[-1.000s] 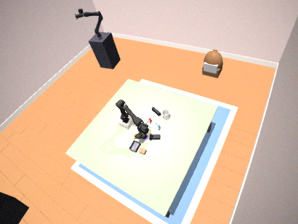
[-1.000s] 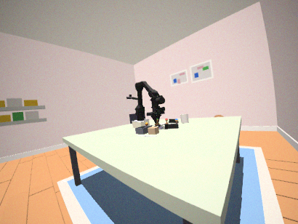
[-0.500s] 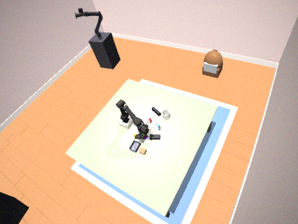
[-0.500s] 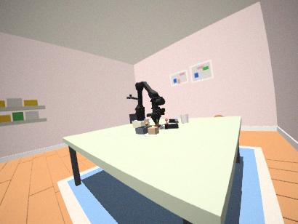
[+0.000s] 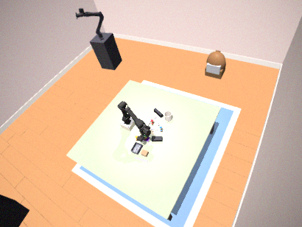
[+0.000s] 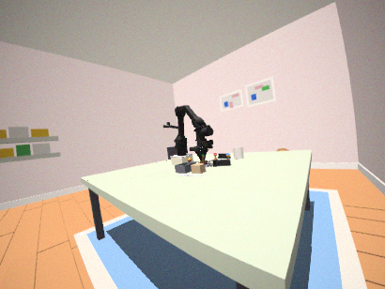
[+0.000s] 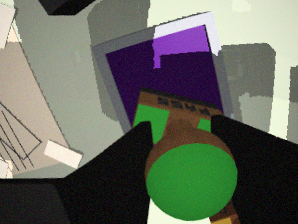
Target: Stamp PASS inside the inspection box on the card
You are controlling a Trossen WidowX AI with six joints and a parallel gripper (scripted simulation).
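Observation:
My gripper (image 5: 146,137) (image 6: 203,159) (image 7: 181,128) is shut on the PASS stamp, low over the table. The stamp (image 7: 192,181) has a round green knob and a brown body lettered PASS. The purple ink pad (image 7: 135,75) in its grey case lies below and beyond the stamp. In the wrist view the stamp overlaps the pad's near part; whether its face touches the ink cannot be told. A beige card (image 7: 30,95) with dark lines and white tape pieces lies at the left of the wrist view. No inspection box can be made out for certain.
A dark tray (image 5: 137,148) (image 6: 183,168) and a tan block (image 5: 144,152) (image 6: 198,168) stand near the gripper. A black box (image 5: 157,138) lies beside it. A grey cup (image 5: 168,116) (image 6: 238,153), another black object (image 5: 158,113) and small red-topped and blue-topped items are farther off.

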